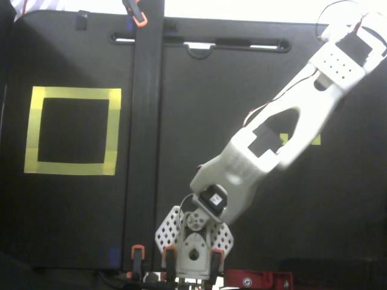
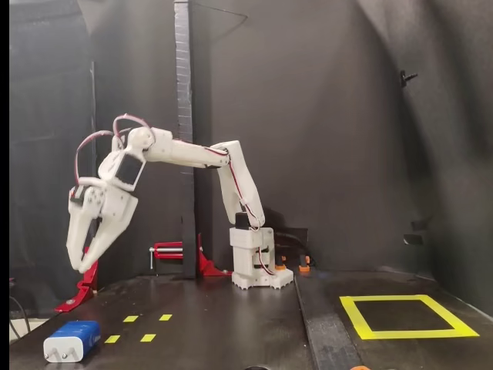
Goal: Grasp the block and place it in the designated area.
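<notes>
Two pale prongs face the camera — block (image 2: 72, 341) lies flat, long axis left-right.

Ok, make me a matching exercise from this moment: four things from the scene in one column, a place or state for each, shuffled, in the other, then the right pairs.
Things:
1. block
2. designated area
3. gripper
4. red clamp

Places or states, as the side-on fixed view shows them:
A. yellow tape square at the right of the table, nothing inside it
B. in the air, pointing down, holding nothing
C. lying on the table at the near left corner, beside small yellow marks
D. standing at the table's left edge, behind the gripper

Pairs: 1-C, 2-A, 3-B, 4-D
</notes>
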Motion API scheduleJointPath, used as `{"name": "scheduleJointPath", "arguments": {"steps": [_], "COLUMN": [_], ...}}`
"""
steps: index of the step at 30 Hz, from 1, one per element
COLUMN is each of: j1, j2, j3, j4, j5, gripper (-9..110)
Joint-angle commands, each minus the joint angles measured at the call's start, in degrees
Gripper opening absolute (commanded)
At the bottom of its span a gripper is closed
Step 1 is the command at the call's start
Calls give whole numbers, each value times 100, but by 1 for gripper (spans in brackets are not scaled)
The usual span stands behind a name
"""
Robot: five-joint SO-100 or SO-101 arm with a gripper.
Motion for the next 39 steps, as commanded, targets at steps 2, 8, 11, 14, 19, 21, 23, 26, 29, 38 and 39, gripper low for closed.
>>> {"name": "scheduleJointPath", "arguments": {"steps": [2, 8, 11, 14, 19, 21, 23, 26, 29, 38, 39], "j1": [53, 79, 88, 88, 123, 123, 141, 149, 149, 141, 141], "j2": [-281, -299, -299, -299, -281, -281, -281, -272, -272, -264, -264], "j3": [-879, -888, -888, -888, -888, -888, -888, -888, -879, -879, -879], "j4": [334, 325, 325, 343, 404, 510, 633, 633, 624, 580, 571], "j5": [-44, -149, -185, -246, -1362, -2426, -3639, -5247, -6478, -9352, -9650], "gripper": [0, 0, 1, 1, 0, 0, 0, 0, 0, 0, 0]}}
